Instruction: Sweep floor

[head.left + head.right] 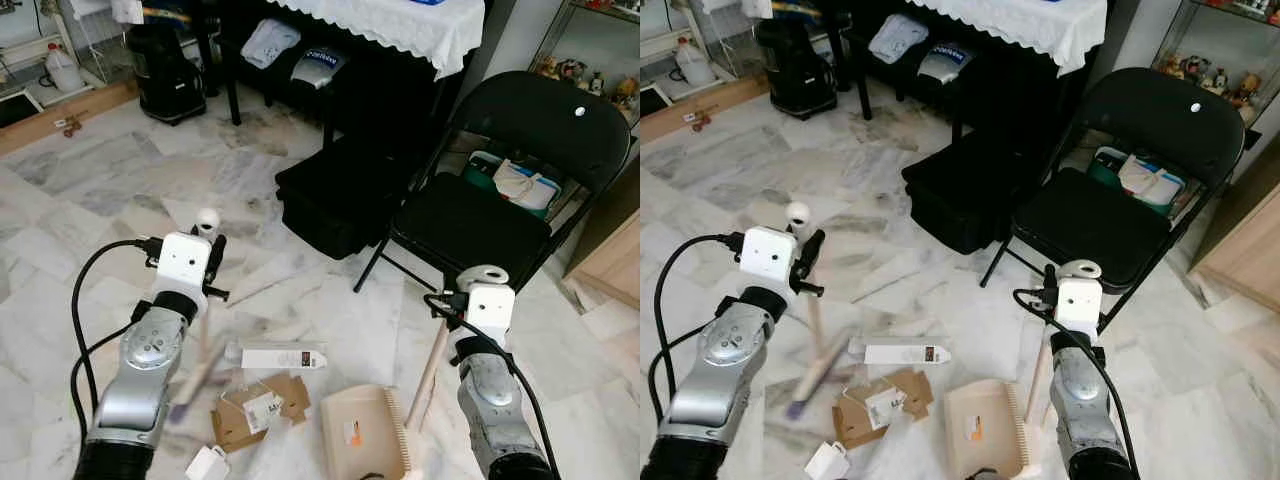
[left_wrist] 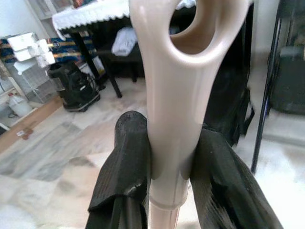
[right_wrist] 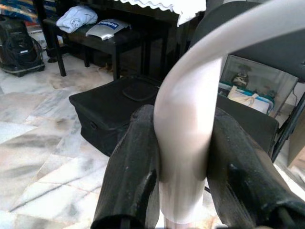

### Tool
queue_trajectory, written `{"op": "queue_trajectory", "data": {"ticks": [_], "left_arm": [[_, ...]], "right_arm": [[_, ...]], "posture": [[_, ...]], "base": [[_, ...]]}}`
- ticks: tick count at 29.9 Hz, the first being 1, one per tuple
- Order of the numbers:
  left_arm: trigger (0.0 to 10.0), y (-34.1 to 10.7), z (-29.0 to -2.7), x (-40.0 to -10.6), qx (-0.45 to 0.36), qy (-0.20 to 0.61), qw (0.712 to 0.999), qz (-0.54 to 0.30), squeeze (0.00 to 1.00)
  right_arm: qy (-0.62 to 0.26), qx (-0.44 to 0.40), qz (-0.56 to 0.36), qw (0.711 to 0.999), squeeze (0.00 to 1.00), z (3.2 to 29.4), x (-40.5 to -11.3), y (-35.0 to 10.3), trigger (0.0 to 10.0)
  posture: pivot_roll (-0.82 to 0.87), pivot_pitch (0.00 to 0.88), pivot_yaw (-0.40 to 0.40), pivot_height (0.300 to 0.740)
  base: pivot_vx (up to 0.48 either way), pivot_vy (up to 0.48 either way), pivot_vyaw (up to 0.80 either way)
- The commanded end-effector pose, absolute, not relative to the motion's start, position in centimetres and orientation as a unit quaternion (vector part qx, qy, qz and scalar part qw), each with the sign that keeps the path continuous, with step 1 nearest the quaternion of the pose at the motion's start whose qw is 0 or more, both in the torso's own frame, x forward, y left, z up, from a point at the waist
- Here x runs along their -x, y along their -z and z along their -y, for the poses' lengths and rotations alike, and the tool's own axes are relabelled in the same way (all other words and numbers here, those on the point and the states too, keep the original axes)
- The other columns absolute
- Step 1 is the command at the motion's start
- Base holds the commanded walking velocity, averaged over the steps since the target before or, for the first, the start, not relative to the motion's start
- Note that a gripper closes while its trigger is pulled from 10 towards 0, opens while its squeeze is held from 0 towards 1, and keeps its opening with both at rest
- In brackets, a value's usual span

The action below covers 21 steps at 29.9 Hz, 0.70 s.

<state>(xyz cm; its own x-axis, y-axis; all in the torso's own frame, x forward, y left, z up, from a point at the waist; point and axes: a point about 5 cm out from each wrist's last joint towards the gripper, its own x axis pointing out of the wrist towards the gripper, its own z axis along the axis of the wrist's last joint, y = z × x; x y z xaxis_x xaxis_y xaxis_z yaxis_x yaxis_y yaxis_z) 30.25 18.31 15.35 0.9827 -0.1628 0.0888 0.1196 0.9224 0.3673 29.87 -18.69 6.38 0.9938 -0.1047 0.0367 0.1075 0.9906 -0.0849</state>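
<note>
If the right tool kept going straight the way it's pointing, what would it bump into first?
Probably the folding chair ahead of the right tool, which grips the dustpan handle; depth is unclear.

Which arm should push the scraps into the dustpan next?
Left. The left gripper holds the broom handle, and its blurred brush end sits beside the cardboard scraps. The right gripper only props the dustpan, which already faces them.
</note>
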Motion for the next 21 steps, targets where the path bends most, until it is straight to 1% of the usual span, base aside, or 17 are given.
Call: {"op": "queue_trajectory", "data": {"ticks": [1, 5, 9, 10, 12, 13, 15, 21], "left_arm": [[10.0, -15.5, -18.2, -30.6, -0.207, 0.084, 0.974, 0.048, 0.0], [10.0, -15.5, -18.7, -30.9, -0.244, 0.085, 0.966, 0.023, 0.0], [10.0, -15.7, -18.9, -31.0, -0.232, 0.064, 0.97, 0.031, 0.0], [10.0, -15.8, -18.9, -31.0, -0.21, 0.053, 0.975, 0.046, 0.0], [10.0, -16.3, -19.1, -30.6, -0.135, 0.015, 0.987, 0.09, 0.0], [10.0, -16.3, -19.2, -30.4, -0.116, 0.006, 0.988, 0.099, 0.0], [10.0, -16.0, -19.3, -29.9, -0.09, -0.01, 0.99, 0.109, 0.0], [10.0, -15.2, -19.1, -29.3, -0.059, -0.025, 0.991, 0.115, 0.0]], "right_arm": [[0.046, 0.047, 0.039, 0.997, 0.0, 18.6, -30.1, -7.0, 10.0], [0.038, 0.051, 0.039, 0.997, 0.0, 18.4, -30.0, -6.7, 10.0], [0.037, 0.051, 0.04, 0.997, 0.0, 18.4, -30.1, -6.6, 10.0], [0.038, 0.05, 0.043, 0.997, 0.0, 18.4, -30.1, -6.7, 10.0], [0.038, 0.046, 0.058, 0.997, 0.0, 18.3, -30.4, -7.3, 10.0], [0.038, 0.045, 0.062, 0.996, 0.0, 18.3, -30.4, -7.5, 10.0], [0.038, 0.042, 0.072, 0.996, 0.0, 18.2, -30.6, -7.9, 10.0], [0.036, 0.036, 0.084, 0.995, 0.0, 18.1, -31.1, -8.5, 10.0]], "posture": [[0.13, 0.15, -0.05, 0.74], [0.13, 0.149, -0.048, 0.74], [0.13, 0.146, -0.047, 0.74], [0.13, 0.146, -0.046, 0.74], [0.12, 0.143, -0.045, 0.74], [0.12, 0.144, -0.045, 0.74], [0.13, 0.136, -0.046, 0.74], [0.13, 0.119, -0.052, 0.74]], "base": [[0.0, 0.0, 0.0], [0.0, 0.0, 0.0], [0.0, 0.0, 0.0], [0.0, 0.0, 0.0], [0.0, 0.0, 0.0], [0.0, 0.0, 0.0], [0.0, 0.0, 0.0], [0.0, 0.0, 0.0]]}}
